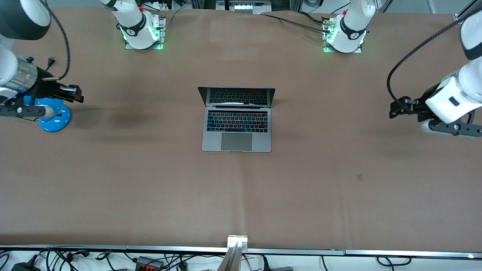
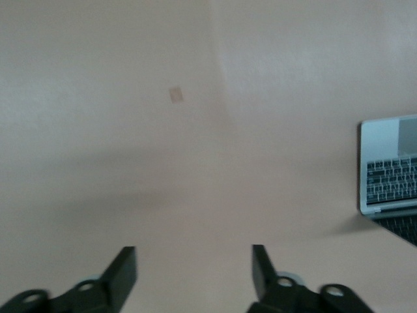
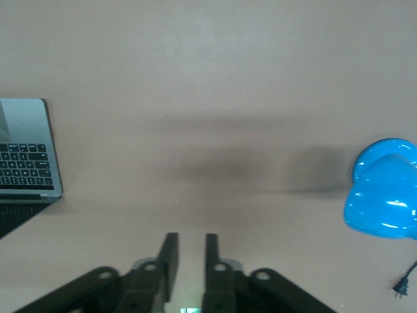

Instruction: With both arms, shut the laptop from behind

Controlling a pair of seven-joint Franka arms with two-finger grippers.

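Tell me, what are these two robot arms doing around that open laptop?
Nothing is being handled yet. The slim silver-grey laptop sits open in the middle of the brown table, its dark screen upright. The left gripper hovers over the table toward the left arm's end, fingers spread open. The right gripper hangs near the glossy blue desk lamp at the right arm's end, fingers only narrowly apart. Neither touches the laptop.
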